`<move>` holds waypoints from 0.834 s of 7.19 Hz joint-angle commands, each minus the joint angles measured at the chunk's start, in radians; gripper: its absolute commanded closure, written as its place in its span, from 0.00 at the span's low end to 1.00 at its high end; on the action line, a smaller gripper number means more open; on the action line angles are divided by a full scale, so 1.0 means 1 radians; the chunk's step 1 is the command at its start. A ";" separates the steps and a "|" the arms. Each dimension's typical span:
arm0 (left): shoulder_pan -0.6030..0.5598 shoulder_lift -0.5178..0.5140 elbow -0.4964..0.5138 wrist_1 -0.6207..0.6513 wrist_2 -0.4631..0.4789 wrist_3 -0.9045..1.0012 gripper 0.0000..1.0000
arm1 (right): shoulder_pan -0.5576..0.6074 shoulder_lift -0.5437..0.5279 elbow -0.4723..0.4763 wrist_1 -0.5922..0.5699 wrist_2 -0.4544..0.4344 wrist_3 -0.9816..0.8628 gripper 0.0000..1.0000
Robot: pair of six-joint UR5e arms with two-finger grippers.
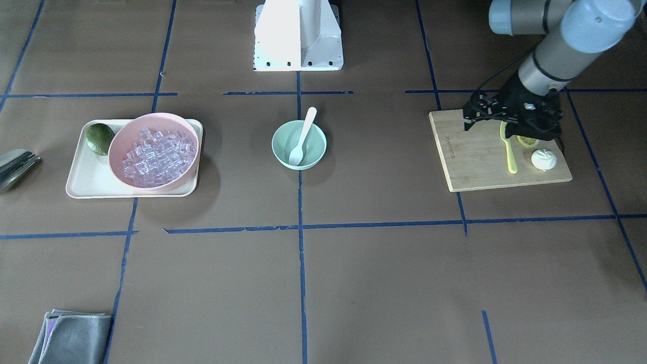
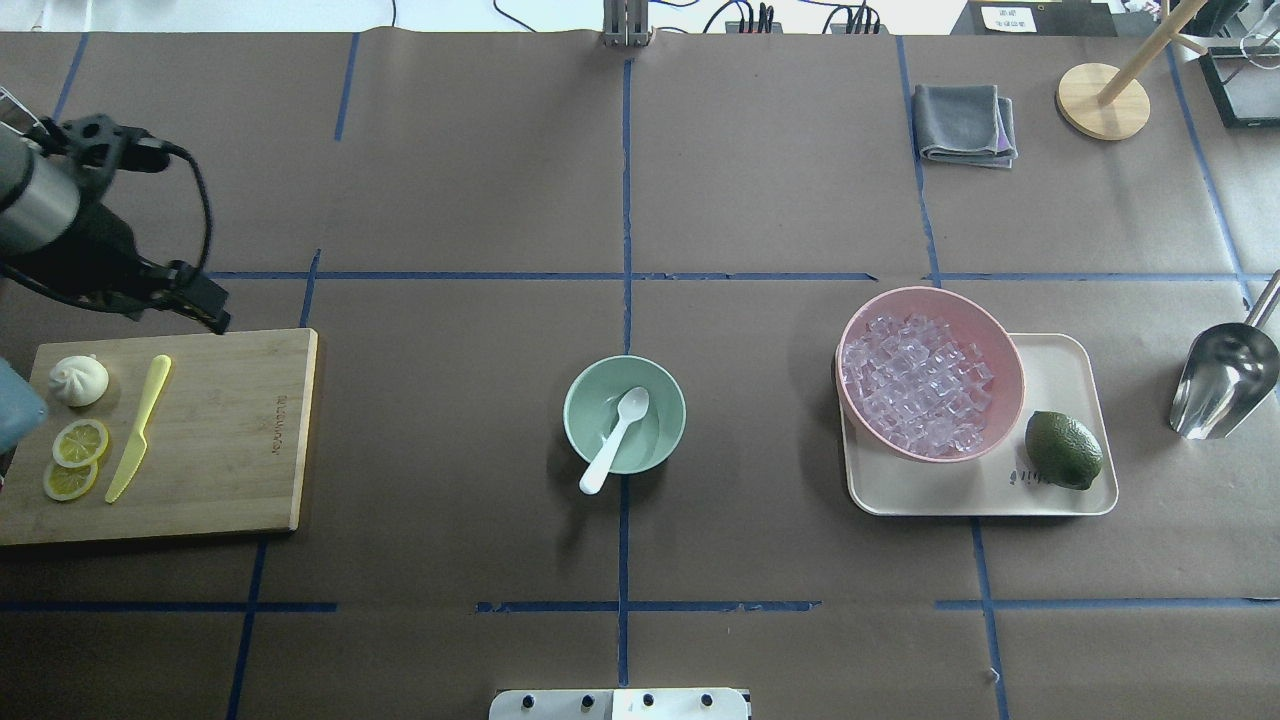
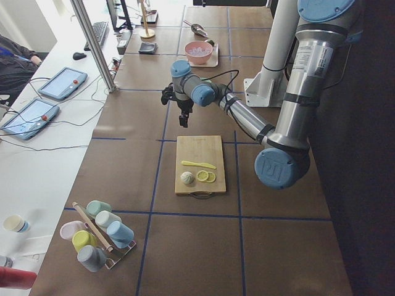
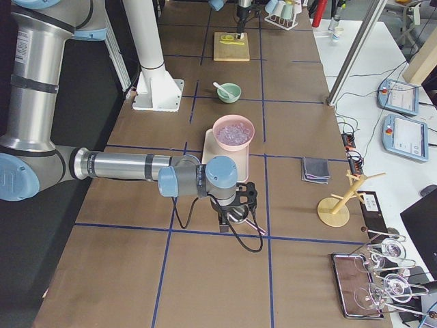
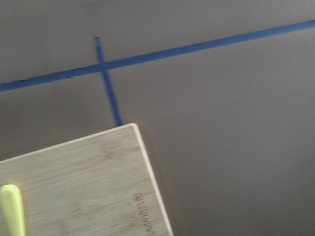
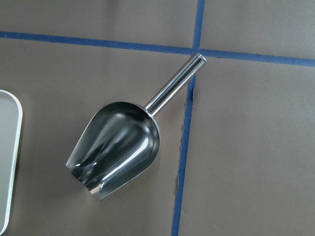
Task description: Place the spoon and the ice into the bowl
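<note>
The white spoon (image 2: 617, 438) lies in the mint-green bowl (image 2: 590, 395) at the table's middle, scoop inside and handle over the rim; it also shows in the front-facing view (image 1: 302, 136). The ice (image 2: 920, 385) fills the pink bowl (image 2: 990, 330) on a cream tray. My left gripper (image 2: 210, 315) hangs raised by the cutting board's far edge and holds nothing; its jaws stand wide open. My right gripper (image 4: 232, 205) shows only in the exterior right view, above a metal scoop (image 6: 118, 147); it is open.
The cream tray (image 2: 1060, 500) also holds a green avocado (image 2: 1063, 450). The metal scoop (image 2: 1225, 375) lies right of the tray. The wooden cutting board (image 2: 230, 430) holds a yellow knife (image 2: 140, 425), lemon slices (image 2: 75, 460) and a bun (image 2: 78, 380). A grey cloth (image 2: 965, 123) lies far right.
</note>
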 commanded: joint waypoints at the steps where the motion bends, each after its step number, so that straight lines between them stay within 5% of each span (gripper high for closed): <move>1: -0.211 0.130 0.018 0.040 -0.033 0.306 0.00 | -0.002 0.002 0.002 0.021 0.005 -0.001 0.00; 2: -0.333 0.184 0.029 0.064 -0.036 0.429 0.00 | -0.003 0.002 0.008 0.024 0.008 -0.001 0.00; 4: -0.399 0.343 0.123 0.036 -0.011 0.513 0.00 | -0.003 0.037 0.017 0.020 0.036 0.023 0.00; 6: -0.492 0.307 0.161 -0.006 -0.031 0.543 0.00 | -0.044 0.048 0.074 0.020 0.037 0.096 0.00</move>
